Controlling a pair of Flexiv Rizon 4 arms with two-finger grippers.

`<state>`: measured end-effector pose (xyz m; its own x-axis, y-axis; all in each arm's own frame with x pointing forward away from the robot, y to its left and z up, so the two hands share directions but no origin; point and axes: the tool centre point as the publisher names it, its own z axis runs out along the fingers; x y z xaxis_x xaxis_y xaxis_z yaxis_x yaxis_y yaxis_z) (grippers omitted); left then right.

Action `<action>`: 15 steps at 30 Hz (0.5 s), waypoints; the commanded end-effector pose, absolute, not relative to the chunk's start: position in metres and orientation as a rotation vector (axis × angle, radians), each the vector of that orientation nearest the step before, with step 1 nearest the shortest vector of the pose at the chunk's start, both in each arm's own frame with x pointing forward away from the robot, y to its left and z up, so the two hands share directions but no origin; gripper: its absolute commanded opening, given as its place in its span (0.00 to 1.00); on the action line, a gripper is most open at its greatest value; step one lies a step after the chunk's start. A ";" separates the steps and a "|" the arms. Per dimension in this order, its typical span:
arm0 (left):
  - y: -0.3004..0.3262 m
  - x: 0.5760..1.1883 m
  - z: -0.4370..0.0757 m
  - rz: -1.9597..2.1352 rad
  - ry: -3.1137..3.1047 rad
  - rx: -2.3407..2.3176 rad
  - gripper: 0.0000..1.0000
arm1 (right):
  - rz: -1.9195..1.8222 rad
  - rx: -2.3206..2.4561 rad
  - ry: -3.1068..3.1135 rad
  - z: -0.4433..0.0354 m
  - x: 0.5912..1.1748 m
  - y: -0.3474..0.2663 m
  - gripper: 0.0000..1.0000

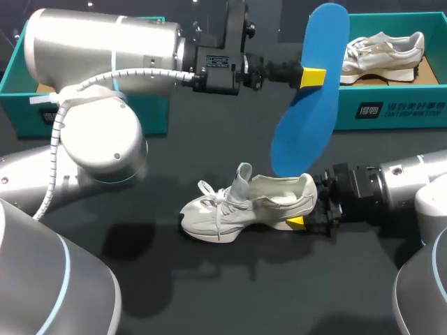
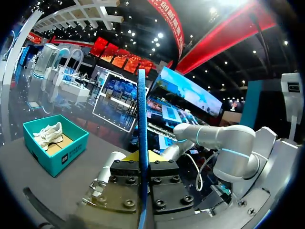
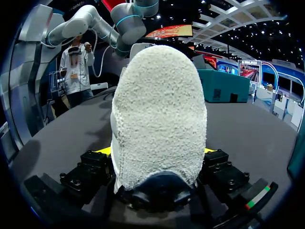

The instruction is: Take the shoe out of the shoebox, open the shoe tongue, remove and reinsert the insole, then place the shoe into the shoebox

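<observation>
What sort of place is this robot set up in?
Likely a shoe-handling demo bench: a dark table with a teal shoebox, a white sneaker held at the heel by the right pincer, and a blue insole gripped in the left pincer.

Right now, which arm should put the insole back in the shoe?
Left. The left gripper is shut on the insole, held just above the shoe; the right gripper is busy gripping its heel.
</observation>
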<state>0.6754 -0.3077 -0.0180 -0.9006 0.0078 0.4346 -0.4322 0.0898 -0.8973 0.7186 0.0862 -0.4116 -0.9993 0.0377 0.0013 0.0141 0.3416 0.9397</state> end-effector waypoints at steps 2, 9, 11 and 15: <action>-0.262 0.656 -0.002 1.957 -2.069 0.456 0.00 | 1.786 0.049 2.559 -0.412 0.718 0.087 0.00; -0.262 0.656 -0.002 1.957 -2.069 0.456 0.00 | 1.786 0.049 2.559 -0.412 0.718 0.087 0.00; -0.262 0.656 -0.002 1.957 -2.069 0.456 0.00 | 1.786 0.049 2.559 -0.412 0.718 0.087 0.00; -0.250 0.647 0.002 1.961 -2.072 0.468 0.00 | 1.786 0.049 2.559 -0.412 0.718 0.087 0.00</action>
